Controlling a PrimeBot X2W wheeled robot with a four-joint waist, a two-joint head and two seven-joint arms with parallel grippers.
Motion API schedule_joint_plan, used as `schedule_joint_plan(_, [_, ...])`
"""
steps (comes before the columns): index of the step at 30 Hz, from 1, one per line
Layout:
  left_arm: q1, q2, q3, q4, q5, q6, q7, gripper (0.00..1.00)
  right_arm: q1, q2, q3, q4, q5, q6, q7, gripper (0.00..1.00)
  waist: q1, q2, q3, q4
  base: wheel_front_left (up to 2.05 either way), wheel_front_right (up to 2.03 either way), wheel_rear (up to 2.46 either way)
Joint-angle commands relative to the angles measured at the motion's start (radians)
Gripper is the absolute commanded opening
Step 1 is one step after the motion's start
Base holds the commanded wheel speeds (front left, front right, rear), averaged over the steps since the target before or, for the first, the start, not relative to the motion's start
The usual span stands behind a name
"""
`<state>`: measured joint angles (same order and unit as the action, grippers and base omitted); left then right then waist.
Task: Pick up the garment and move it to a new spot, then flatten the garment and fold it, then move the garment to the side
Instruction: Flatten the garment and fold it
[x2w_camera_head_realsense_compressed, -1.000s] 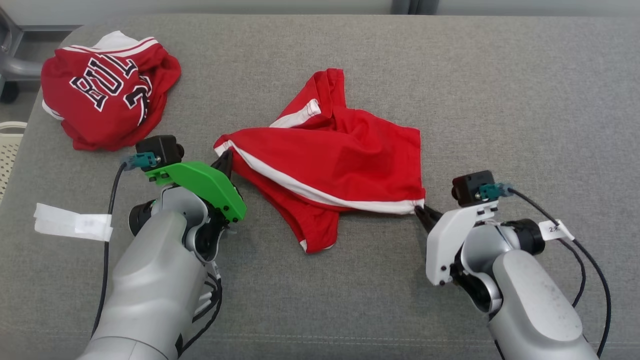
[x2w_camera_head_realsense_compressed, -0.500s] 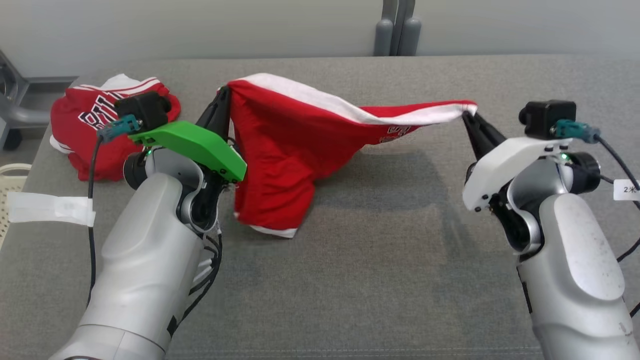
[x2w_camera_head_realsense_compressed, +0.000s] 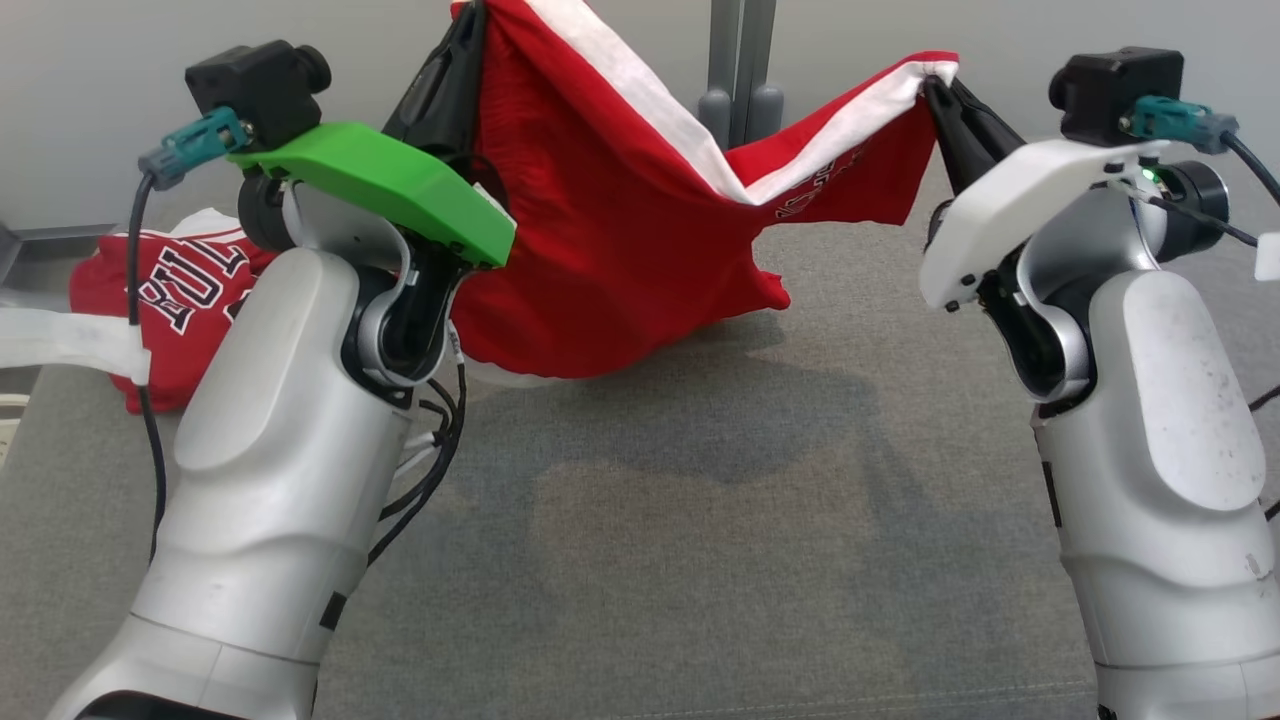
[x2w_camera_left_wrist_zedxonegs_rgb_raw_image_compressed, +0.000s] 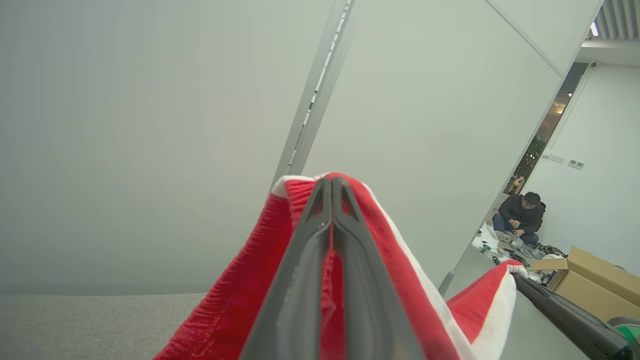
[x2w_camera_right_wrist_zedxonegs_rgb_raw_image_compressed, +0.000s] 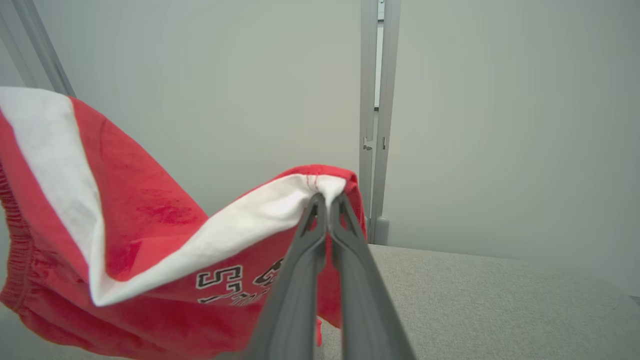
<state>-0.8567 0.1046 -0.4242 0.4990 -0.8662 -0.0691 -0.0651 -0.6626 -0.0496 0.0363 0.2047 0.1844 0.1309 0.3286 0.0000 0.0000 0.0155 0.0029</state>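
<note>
Clamping left gripper (x2w_camera_left_wrist_zedxonegs_rgb_raw_image_compressed: 331, 182) and right gripper (x2w_camera_head_realsense_compressed: 933, 85) on red white-trimmed fabric shorts (x2w_camera_head_realsense_compressed: 620, 230), I am holding them aloft. They are sagging between.

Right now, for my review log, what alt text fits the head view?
The left tool and right tool each pinch an upper corner of the red shorts, holding them up over the grey surface with the white-striped edge sagging between them. A crumpled red jersey lies on the surface at far left.
</note>
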Motion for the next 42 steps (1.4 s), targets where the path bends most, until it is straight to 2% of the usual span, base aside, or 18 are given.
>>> schedule_joint_plan(1, [-0.025, 0.015, 0.002, -0.017, 0.01, 0.022, 0.015, 0.0, -0.031, -0.002, 0.017, 0.016, 0.005, 0.0, 0.018, 0.0, 0.0, 0.0, 0.041, -0.002, 0.0, 0.0, 0.0])
schedule_joint_plan(5, [-0.073, 0.027, 0.014, -0.024, 0.022, 0.055, 0.026, 0.0, -0.125, -0.003, 0.051, 0.089, 0.037, 0.0, 0.049, 0.0, 0.0, 0.0, 0.11, -0.004, 0.0, 0.0, 0.0])
schedule_joint_plan(7, [-0.103, 0.033, 0.019, -0.007, 0.038, 0.07, 0.015, 0.0, -0.177, -0.003, 0.059, 0.156, 0.093, 0.0, 0.069, 0.0, 0.0, 0.0, 0.147, -0.007, 0.0, 0.0, 0.0])
schedule_joint_plan(9, [-0.137, 0.028, 0.025, 0.015, 0.043, 0.077, -0.008, 0.0, -0.247, -0.001, 0.084, 0.224, 0.102, 0.0, 0.079, 0.0, 0.0, 0.0, 0.191, -0.009, 0.0, 0.0, 0.0])
schedule_joint_plan(13, [-0.208, 0.02, 0.025, 0.084, 0.084, 0.075, -0.08, 0.0, -0.378, -0.003, 0.104, 0.375, 0.072, 0.0, 0.026, 0.0, 0.0, 0.0, 0.273, -0.004, 0.0, 0.0, 0.0])
schedule_joint_plan(17, [-0.288, 0.018, 0.044, 0.147, 0.126, 0.087, -0.171, 0.0, -0.526, -0.003, 0.086, 0.499, 0.012, 0.0, -0.104, 0.0, 0.0, 0.0, 0.316, -0.007, 0.0, 0.0, 0.0])
schedule_joint_plan(18, [-0.288, 0.018, 0.044, 0.147, 0.126, 0.087, -0.171, 0.0, -0.526, -0.003, 0.086, 0.499, 0.012, 0.0, -0.104, 0.0, 0.0, 0.0, 0.316, -0.007, 0.0, 0.0, 0.0])
schedule_joint_plan(21, [-0.345, 0.011, 0.068, 0.164, 0.174, 0.097, -0.196, 0.0, -0.627, -0.003, 0.025, 0.57, -0.055, 0.0, -0.24, 0.0, 0.0, 0.0, 0.34, -0.01, 0.0, 0.0, 0.0])
schedule_joint_plan(26, [-0.386, -0.012, 0.206, 0.019, 0.312, 0.119, -0.2, 0.0, -0.773, -0.003, -0.087, 0.647, -0.177, 0.0, -0.476, 0.0, 0.0, 0.0, 0.349, -0.022, 0.0, 0.0, 0.0])
schedule_joint_plan(29, [-0.368, -0.029, 0.28, -0.096, 0.41, 0.096, -0.2, 0.0, -0.826, -0.004, -0.133, 0.675, -0.245, -0.001, -0.561, 0.0, 0.0, 0.0, 0.357, -0.032, 0.0, 0.0, 0.0])
schedule_joint_plan(34, [-0.316, -0.049, 0.32, -0.169, 0.483, 0.044, -0.199, 0.0, -0.869, -0.003, -0.163, 0.665, -0.338, -0.001, -0.593, 0.0, 0.0, 0.0, 0.401, -0.042, 0.0, 0.0, 0.0])
schedule_joint_plan(42, [-0.254, -0.052, 0.242, -0.115, 0.442, 0.011, -0.199, 0.0, -0.763, -0.004, -0.014, 0.583, -0.392, -0.001, -0.593, 0.0, 0.0, 0.0, 0.503, -0.043, 0.0, 0.0, 0.0])
